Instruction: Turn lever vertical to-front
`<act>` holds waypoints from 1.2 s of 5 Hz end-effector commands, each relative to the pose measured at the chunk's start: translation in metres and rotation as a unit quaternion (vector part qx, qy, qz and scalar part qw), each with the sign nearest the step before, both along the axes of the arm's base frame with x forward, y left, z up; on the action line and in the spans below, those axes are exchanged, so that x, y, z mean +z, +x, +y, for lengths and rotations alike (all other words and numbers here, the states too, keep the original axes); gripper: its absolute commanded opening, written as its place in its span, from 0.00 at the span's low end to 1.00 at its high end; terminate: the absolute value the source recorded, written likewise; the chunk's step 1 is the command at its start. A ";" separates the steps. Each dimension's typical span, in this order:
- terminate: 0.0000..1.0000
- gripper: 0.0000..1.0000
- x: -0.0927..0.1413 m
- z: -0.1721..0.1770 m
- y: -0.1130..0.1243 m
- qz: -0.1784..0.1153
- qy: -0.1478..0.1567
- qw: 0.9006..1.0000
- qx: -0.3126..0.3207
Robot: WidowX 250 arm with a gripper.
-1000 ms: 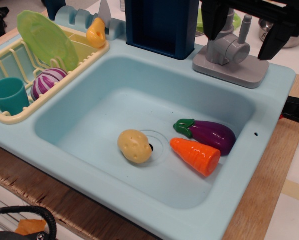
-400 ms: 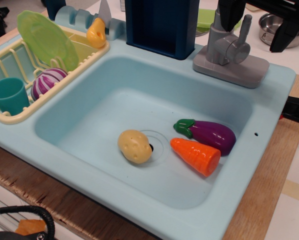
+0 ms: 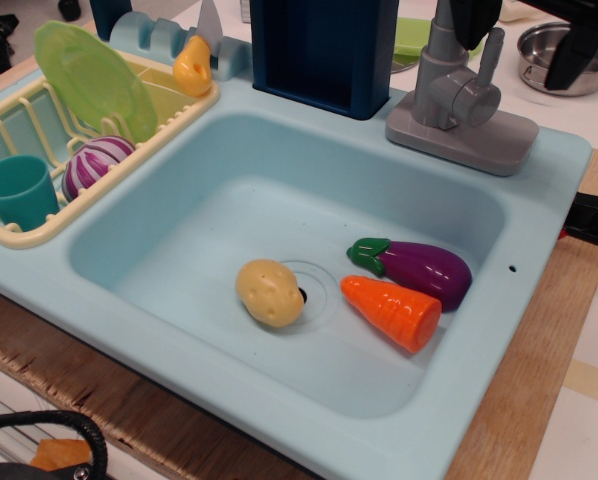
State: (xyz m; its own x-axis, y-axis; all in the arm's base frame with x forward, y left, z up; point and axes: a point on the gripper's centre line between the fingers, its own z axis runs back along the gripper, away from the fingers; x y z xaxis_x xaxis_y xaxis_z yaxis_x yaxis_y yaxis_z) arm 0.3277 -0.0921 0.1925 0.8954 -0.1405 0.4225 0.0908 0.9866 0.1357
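- While the black gripper (image 3: 527, 28) hangs at the upper right edge, its fingers stand wide apart, holding nothing.
- Between them, the lever (image 3: 490, 55) stands upright beside the faucet pipe (image 3: 441, 45), above the sink (image 3: 539, 200).

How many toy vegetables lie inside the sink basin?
3: the potato by the drain, the carrot right of it, and the eggplant just behind the carrot. None seems hidden.
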 end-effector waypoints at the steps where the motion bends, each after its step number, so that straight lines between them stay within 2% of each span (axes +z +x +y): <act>1: 0.00 0.00 0.007 0.005 0.002 0.000 -0.002 1.000 0.011; 2: 0.00 0.00 0.007 0.006 0.000 -0.005 0.003 1.000 0.008; 4: 0.00 0.00 0.002 0.014 -0.005 0.013 0.005 1.000 0.012; 6: 0.00 0.00 -0.003 0.026 -0.035 0.030 0.003 0.998 0.050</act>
State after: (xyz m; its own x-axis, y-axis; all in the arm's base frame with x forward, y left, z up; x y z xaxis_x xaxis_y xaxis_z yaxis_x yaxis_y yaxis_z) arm 0.2953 -0.0713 0.1795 0.9271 -0.0420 0.3724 -0.0037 0.9926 0.1211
